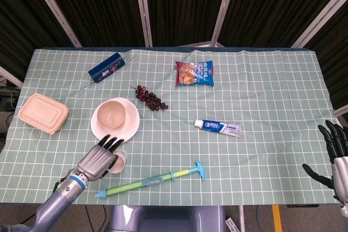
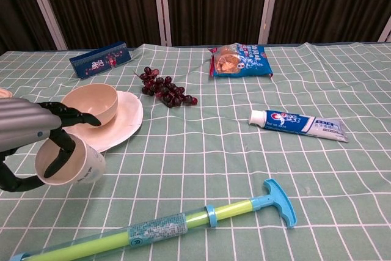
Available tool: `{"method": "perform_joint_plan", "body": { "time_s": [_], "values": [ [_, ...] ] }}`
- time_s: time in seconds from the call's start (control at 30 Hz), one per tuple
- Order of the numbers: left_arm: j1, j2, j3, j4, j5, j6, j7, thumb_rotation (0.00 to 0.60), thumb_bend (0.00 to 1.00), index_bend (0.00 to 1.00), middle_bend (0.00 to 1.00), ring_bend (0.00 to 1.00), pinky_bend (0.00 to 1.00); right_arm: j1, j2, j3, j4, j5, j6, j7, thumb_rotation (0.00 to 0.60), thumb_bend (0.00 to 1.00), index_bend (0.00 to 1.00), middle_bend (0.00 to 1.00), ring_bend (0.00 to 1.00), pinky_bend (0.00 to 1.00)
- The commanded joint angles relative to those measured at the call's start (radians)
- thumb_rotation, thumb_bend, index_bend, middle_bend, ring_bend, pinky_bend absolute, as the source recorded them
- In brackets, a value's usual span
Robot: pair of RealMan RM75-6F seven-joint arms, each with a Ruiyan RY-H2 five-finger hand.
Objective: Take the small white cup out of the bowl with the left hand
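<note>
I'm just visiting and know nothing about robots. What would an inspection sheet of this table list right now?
Surface: table under a green checked cloth, wrinkled near the far edge.
Job's things: small white cup out of the bowl, tilted; bowl sits on a white plate.
Clutter: lidded box, blue carton, grapes, snack bag, toothpaste tube, green and blue pump tube.
Hands: left hand grips the cup; right hand off the table's right edge, fingers spread, holding nothing.
Cables: black wire at the left wrist, others beyond the table's edges.
Surroundings: dark curtains with pale frame bars.
</note>
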Motion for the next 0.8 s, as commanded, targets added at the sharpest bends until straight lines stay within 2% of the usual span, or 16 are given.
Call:
{"method": "perform_joint_plan", "body": {
  "time_s": [0.03, 0.27, 0.53, 0.7, 0.8],
  "values": [
    [0.018, 0.026, 0.006, -0.013, 0.039, 0.020, -0.033, 0.600, 0.41, 0.22, 0.00, 0.00, 0.00, 0.000, -0.001, 0.000, 0.000, 0.000, -0.001, -0.002, 0.600, 0.04, 0.02, 0.00, 0.00, 0.00],
    [0.019, 0.030, 0.015, 0.005, 0.040, -0.008, -0.045, 0.600, 0.37, 0.22, 0.00, 0.00, 0.00, 0.000, -0.003, -0.003, -0.003, -0.006, -0.001, -0.012, 0.600, 0.04, 0.02, 0.00, 0.00, 0.00],
    [0.010, 0.028, 0.007, -0.001, 0.020, -0.024, -0.040, 0.600, 0.37, 0.22, 0.00, 0.00, 0.00, 0.000, -0.002, 0.000, -0.001, 0.001, -0.002, -0.007, 0.600, 0.04, 0.02, 0.00, 0.00, 0.00],
    [0.029, 0.051, 0.007, -0.034, 0.072, 0.010, -0.067, 0.600, 0.37, 0.22, 0.00, 0.00, 0.00, 0.001, -0.002, -0.001, 0.000, 0.000, -0.004, -0.006, 0.600, 0.04, 0.02, 0.00, 0.00, 0.00],
    [0.065, 0.080, 0.017, -0.069, 0.157, 0.065, -0.111, 0.600, 0.37, 0.22, 0.00, 0.00, 0.00, 0.000, 0.000, 0.000, 0.000, -0.001, 0.000, -0.003, 0.600, 0.04, 0.02, 0.00, 0.00, 0.00]
  ]
}}
